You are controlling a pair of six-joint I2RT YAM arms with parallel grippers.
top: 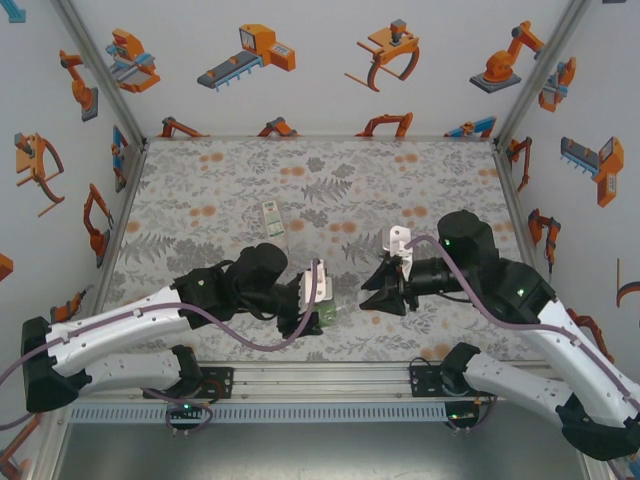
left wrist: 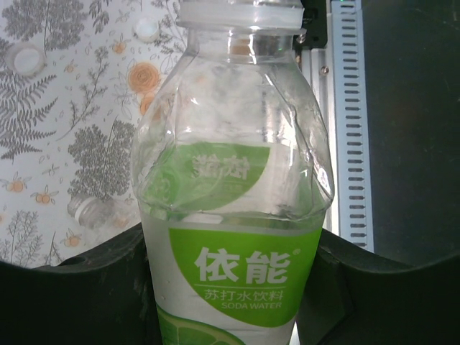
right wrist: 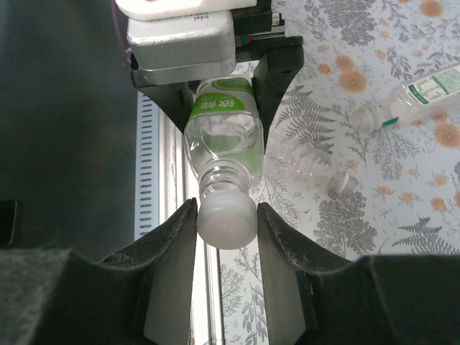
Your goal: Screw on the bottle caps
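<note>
While our left gripper (top: pixel 314 308) is clamped around the body of the green-labelled bottle (left wrist: pixel 237 273), holding it on its side over the near edge of the table (top: pixel 200 200), our right gripper (top: pixel 385 290) has both fingers pressed against the white cap (right wrist: pixel 227 223) sitting on that bottle's neck. We see the white-and-green labelled bottle (right wrist: pixel 420 90) and the plain bottle (right wrist: pixel 305 164) lying on the table farther in, with two loose caps (left wrist: pixel 27 59) near them.
</note>
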